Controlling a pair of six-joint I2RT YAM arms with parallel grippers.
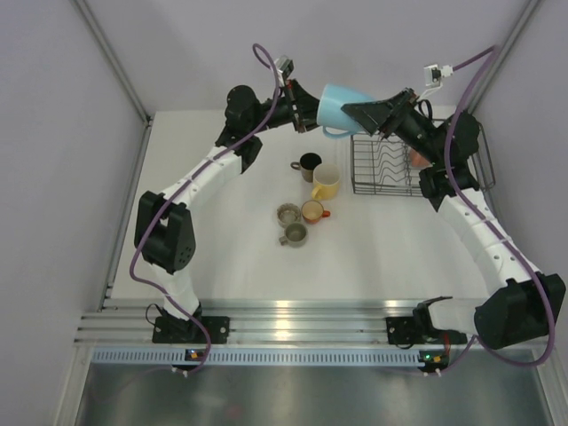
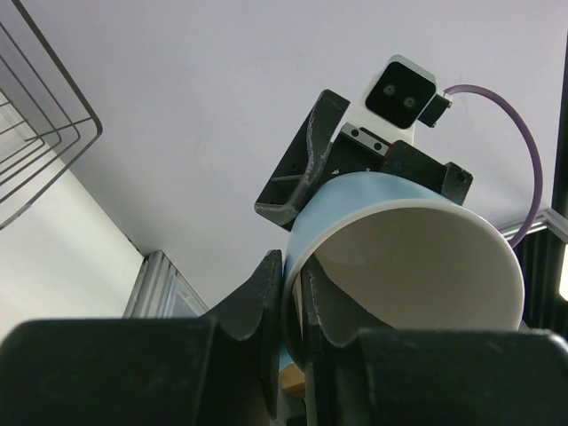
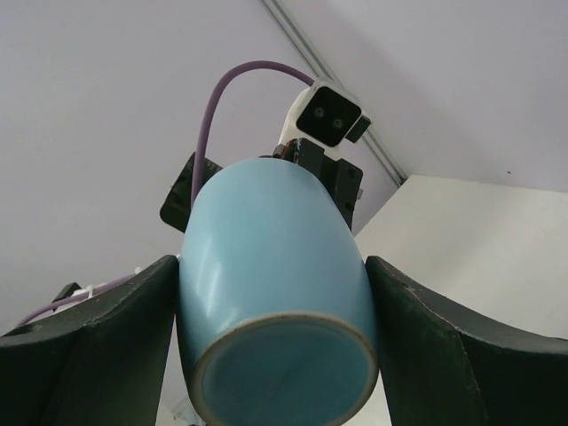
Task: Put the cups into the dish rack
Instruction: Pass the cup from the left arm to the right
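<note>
A light blue cup [image 1: 340, 107] hangs in the air on its side, just left of the dish rack [image 1: 355, 165]. My left gripper [image 1: 308, 115] is shut on its rim, one finger inside and one outside [image 2: 293, 271]. My right gripper [image 1: 366, 112] straddles the cup's body [image 3: 271, 275] near the base, with both fingers [image 3: 133, 328] against its sides. A pink-salmon cup [image 1: 415, 157] lies in the rack. On the table stand a dark brown cup [image 1: 309, 163], a yellow cup [image 1: 325, 181], a small orange cup [image 1: 312, 211] and two grey-olive cups [image 1: 288, 213] [image 1: 294, 233].
The black wire rack stands at the back right, under my right arm; a corner of it shows in the left wrist view [image 2: 49, 133]. The enclosure's walls rise close behind both grippers. The loose cups cluster mid-table, left of the rack.
</note>
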